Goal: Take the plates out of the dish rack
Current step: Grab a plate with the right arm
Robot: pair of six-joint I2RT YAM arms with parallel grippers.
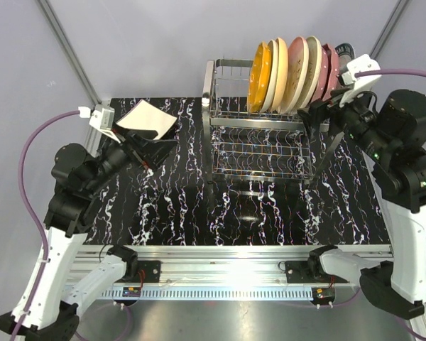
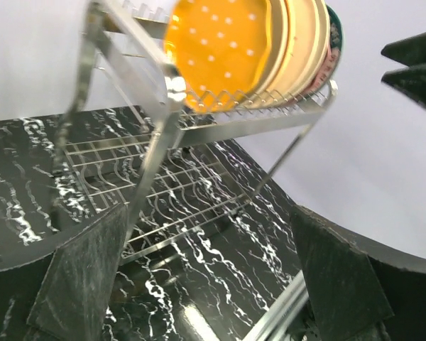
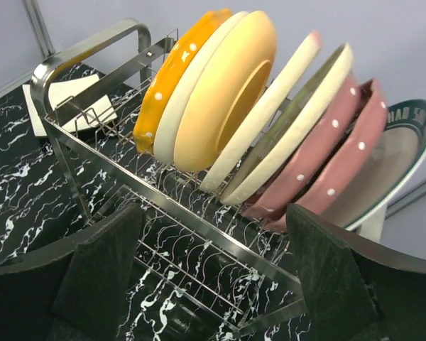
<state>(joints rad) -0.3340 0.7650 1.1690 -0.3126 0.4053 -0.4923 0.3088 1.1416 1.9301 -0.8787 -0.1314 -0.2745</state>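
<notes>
The chrome dish rack (image 1: 259, 138) stands right of centre. Its upper tier holds several upright plates (image 1: 291, 67). In the right wrist view I see the orange dotted plate (image 3: 172, 79), a yellow one (image 3: 227, 96), cream and pale green ones (image 3: 305, 121), pink dotted ones (image 3: 341, 142) and a dark-rimmed white one (image 3: 397, 160). A white square plate (image 1: 145, 117) lies on the table at the far left. My left gripper (image 1: 155, 147) is open and empty just in front of it. My right gripper (image 1: 321, 122) is open and empty at the rack's right end, beside the plates.
The rack's lower tier (image 1: 259, 160) holds nothing that I can see. The black marbled tabletop (image 1: 199, 213) stretches in front of the rack. A metal rail (image 1: 234, 252) runs along the near edge. In the left wrist view the rack's frame (image 2: 163, 135) is close ahead.
</notes>
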